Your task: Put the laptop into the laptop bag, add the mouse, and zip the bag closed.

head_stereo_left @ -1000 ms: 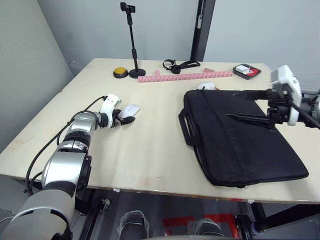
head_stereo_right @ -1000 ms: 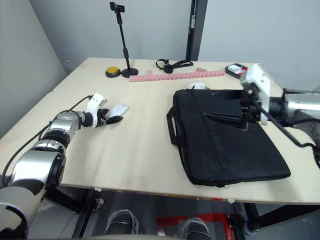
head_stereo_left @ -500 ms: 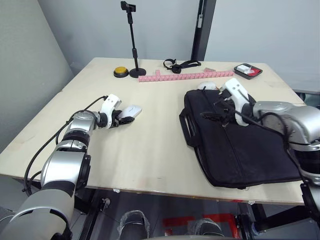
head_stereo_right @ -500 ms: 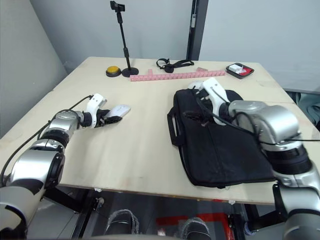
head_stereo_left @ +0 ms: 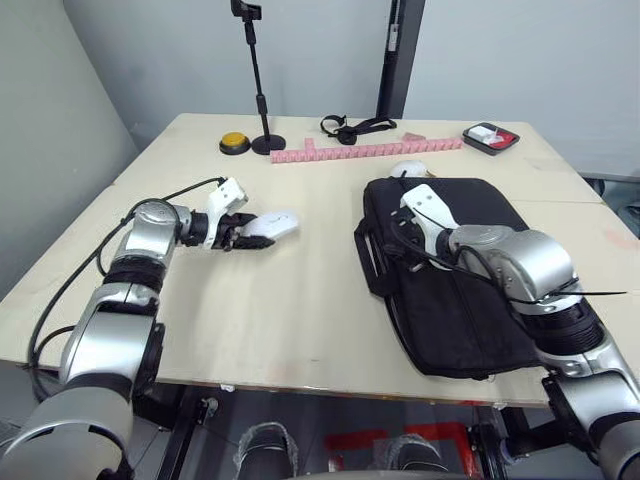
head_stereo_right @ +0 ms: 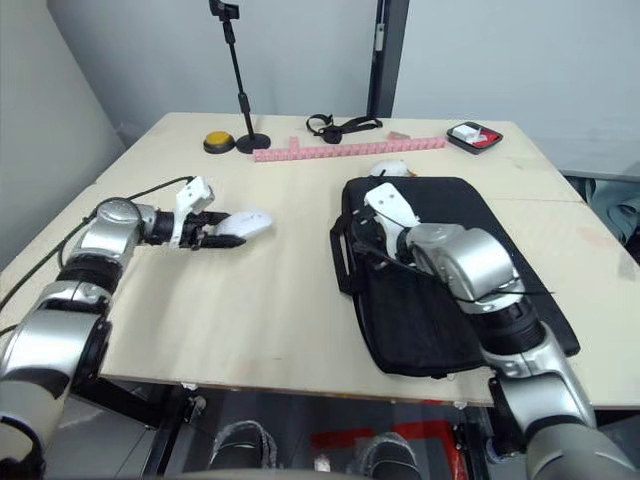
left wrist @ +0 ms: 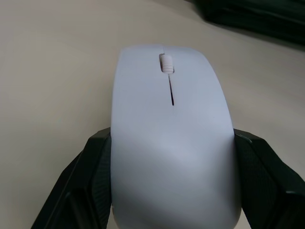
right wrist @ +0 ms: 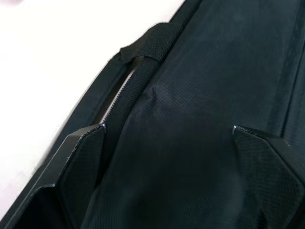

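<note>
Gripping: the left jaws point(head_stereo_left: 243, 230) are clamped on the mouse point(head_stereo_left: 272, 226), one black finger point(left wrist: 90, 176) pressed to each flank, the rear half of the shell between them.
Left jaws opening: only as wide as the mouse body; its nose sticks out past the fingertips toward 3 o'clock, the bag's side.
Mouse: smooth white oval shell with a ribbed scroll wheel and a thin dark seam down the middle; whether it touches the table point(head_stereo_left: 290, 300) I cannot tell.
Right jaws: spread wide over the bag point(head_stereo_left: 470, 290), fingers point(right wrist: 81, 167) well apart, with bag fabric between them, nothing clamped.
Right jaws place: above the bag's 9 o'clock edge, at its far half, close over the strap handle point(right wrist: 138, 71); contact with the fabric cannot be told.
Bag: large flat black rectangle of fine woven fabric, lying at the table's 3 o'clock side; webbing handles point(head_stereo_left: 366, 255) stick out from its 9 o'clock edge toward the mouse.
Mouse to bag: well apart, bare pale wood between them.
Table: light wooden top, matt.
Far edge, 12 o'clock: a black stand point(head_stereo_left: 262, 90), a yellow button point(head_stereo_left: 234, 142) and a pink strip point(head_stereo_left: 370, 151).
</note>
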Controlling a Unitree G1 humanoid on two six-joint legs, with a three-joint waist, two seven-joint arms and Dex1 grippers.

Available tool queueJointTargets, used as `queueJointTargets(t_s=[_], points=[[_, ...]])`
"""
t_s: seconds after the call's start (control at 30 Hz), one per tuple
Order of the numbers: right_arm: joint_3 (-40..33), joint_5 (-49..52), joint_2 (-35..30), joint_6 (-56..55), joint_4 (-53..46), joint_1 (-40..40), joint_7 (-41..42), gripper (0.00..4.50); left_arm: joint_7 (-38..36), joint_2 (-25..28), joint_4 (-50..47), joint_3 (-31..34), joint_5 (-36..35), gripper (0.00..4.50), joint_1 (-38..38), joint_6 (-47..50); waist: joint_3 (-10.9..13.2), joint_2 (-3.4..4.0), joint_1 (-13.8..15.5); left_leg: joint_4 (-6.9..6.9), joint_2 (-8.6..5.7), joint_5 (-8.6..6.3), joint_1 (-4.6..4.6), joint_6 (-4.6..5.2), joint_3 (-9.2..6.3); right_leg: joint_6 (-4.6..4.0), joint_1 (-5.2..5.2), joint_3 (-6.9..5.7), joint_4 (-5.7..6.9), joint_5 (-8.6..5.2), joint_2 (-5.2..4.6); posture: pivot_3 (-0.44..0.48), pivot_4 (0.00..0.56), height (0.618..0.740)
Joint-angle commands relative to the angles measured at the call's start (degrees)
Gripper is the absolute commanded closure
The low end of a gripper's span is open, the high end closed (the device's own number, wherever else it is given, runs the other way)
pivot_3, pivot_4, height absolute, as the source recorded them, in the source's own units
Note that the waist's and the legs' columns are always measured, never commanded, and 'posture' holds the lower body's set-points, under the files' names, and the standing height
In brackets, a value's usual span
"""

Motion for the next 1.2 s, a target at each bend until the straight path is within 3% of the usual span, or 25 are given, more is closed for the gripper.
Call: queueJointTargets(t_s=[0.03, 0.37, 0.57, 1.03, 1.2], points=[[0.89, -4.19, 1.67, -0.51, 0.79, -0.33, -2.99, 0.00, -1.46, 1.44, -5.63, 0.31, -1.72, 1.65, -0.31, 2.29, 0.00, 0.00, 0.21, -0.01, 0.00, 0.02, 0.00, -0.04, -0.01, 0.00, -0.01, -0.01, 0.01, 0.00, 0.01, 0.000, 0.150, 0.739], [5.16, -8.43, 5.25, -1.58, 2.09, -0.13, -1.87, 0.00, -1.34, 0.83, -11.16, -0.05, -4.45, 1.65, 0.01, 7.21, 0.00, 0.01, -0.17, -0.03, 0.00, 0.08, 0.06, -0.13, -0.03, 0.01, 0.02, 0.01, 0.07, 0.00, 0.02, 0.000, 0.150, 0.739], [6.20, -11.47, 3.61, -5.65, 5.32, 2.35, -0.21, 0.00, 0.55, 0.11, -9.80, 0.26, -4.81, 1.65, -0.73, 7.39, -0.01, 0.00, -0.17, -0.03, 0.00, 0.08, 0.11, -0.13, -0.04, 0.01, 0.09, 0.01, 0.08, 0.00, 0.02, 0.000, 0.150, 0.739], [8.23, -15.05, 1.91, -6.41, 3.70, 3.63, 2.54, 4.47, 0.89, 0.15, -12.36, 0.30, -6.12, 1.65, -1.92, 9.85, -0.02, -0.01, 0.26, -0.01, -0.02, 0.12, 0.28, -0.18, -0.07, 0.02, 0.24, 0.02, 0.17, 0.00, 0.00, 0.000, 0.150, 0.739], [6.31, -15.00, 1.73, -3.85, 1.13, 1.75, 3.10, 4.49, 1.27, -0.49, -13.72, 0.09, -6.80, 1.65, -1.75, 10.98, -0.02, -0.01, 0.30, -0.02, -0.03, 0.12, 0.29, -0.18, -0.08, 0.03, 0.27, 0.01, 0.16, 0.00, -0.02, 0.000, 0.150, 0.739]])
